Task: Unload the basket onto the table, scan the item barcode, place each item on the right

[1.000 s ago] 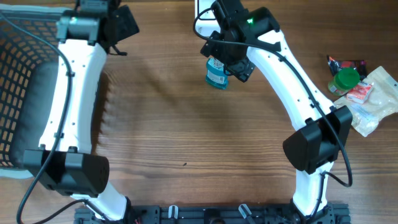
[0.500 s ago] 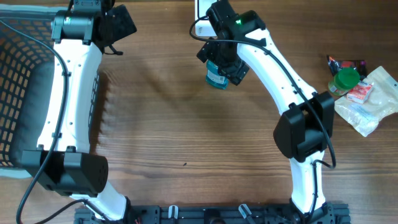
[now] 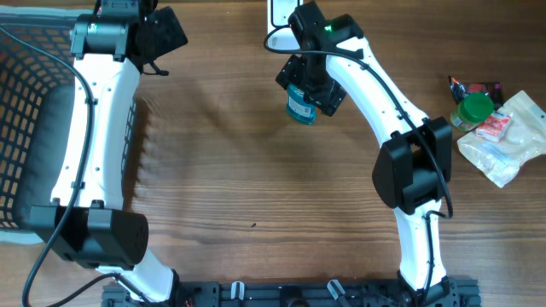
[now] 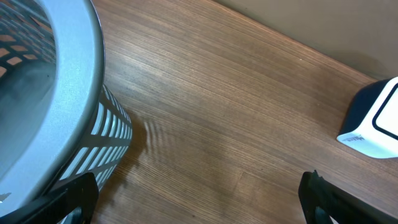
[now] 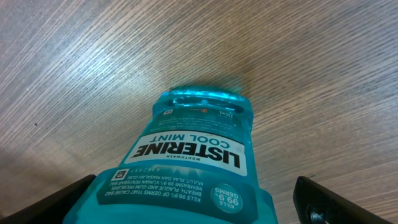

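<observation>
Swung right elbow (image 3: 412, 175) leftward since last frame. Straddling Listerine bottle (image 5: 196, 134) with right hand (image 5: 196, 179) spread wide (no contact visible), near the scanner (image 3: 277, 10) on the desk (image 3: 239, 153). Holding nothing in left hand (image 4: 199, 177), also spread wide.

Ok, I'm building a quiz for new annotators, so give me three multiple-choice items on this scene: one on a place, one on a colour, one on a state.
1. The grey plastic mesh basket stands on:
A the robot's left side; B the robot's right side; C the table's middle.

2. The round bottle cap beside the packets is:
A red; B green; C white.

3. The right gripper is:
A shut on a packet; B open, a finger either side of the teal Listerine mouthwash bottle; C open over bare wood.

Answers:
1 A, the overhead view shows it beside the left arm.
2 B, it shows bright green from overhead.
3 B, the right wrist view shows the bottle between both fingers.
</observation>
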`<state>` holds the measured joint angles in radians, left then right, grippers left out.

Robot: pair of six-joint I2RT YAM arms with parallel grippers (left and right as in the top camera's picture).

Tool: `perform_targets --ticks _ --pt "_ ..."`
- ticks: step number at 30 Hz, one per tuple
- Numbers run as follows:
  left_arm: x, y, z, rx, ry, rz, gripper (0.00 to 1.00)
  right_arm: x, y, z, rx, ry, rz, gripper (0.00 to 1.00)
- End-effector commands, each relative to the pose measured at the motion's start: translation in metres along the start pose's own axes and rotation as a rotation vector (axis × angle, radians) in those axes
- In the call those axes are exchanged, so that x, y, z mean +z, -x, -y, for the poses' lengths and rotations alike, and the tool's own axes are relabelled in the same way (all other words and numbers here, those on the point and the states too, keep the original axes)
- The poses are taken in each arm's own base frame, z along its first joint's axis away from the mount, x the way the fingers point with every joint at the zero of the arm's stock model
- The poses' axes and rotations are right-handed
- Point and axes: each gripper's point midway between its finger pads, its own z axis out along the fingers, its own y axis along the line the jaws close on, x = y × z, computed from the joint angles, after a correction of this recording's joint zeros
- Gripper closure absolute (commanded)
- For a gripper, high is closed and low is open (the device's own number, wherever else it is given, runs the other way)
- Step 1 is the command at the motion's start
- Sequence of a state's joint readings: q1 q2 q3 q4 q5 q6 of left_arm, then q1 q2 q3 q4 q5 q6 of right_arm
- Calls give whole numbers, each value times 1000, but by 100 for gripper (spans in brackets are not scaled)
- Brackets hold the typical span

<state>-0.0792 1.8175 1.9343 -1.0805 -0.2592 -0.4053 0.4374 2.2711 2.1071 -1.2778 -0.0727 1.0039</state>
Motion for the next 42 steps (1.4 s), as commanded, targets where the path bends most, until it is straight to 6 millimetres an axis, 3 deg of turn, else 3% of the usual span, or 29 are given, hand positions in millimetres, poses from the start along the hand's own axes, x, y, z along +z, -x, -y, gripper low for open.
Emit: perform_targets --ticks 1,6,9,19,25,27,29,35,42 --pt "-3 0 -1 4 -9 2 0 11 2 11 -24 -64 3 1" --pt "-3 0 -1 4 -9 2 0 8 -2 30 -34 -148 -3 1" --pt "-3 1 -1 3 -10 5 0 9 -2 29 -56 -146 -4 5" --pt "-3 1 -1 3 -10 5 0 0 1 27 -198 -144 -3 3" --pt "-3 1 0 3 -11 5 0 -2 -1 23 -289 -125 -15 12" --pt "-3 1 0 3 -11 5 0 -2 -2 25 -315 -132 -22 11" --pt "-3 1 0 3 -11 5 0 -3 -3 27 -348 -139 -30 1" --pt "-3 1 0 2 -11 4 0 -6 -1 43 -399 -218 -26 0" --pt "-3 1 0 0 -11 5 0 -11 0 41 -399 -210 -19 0"
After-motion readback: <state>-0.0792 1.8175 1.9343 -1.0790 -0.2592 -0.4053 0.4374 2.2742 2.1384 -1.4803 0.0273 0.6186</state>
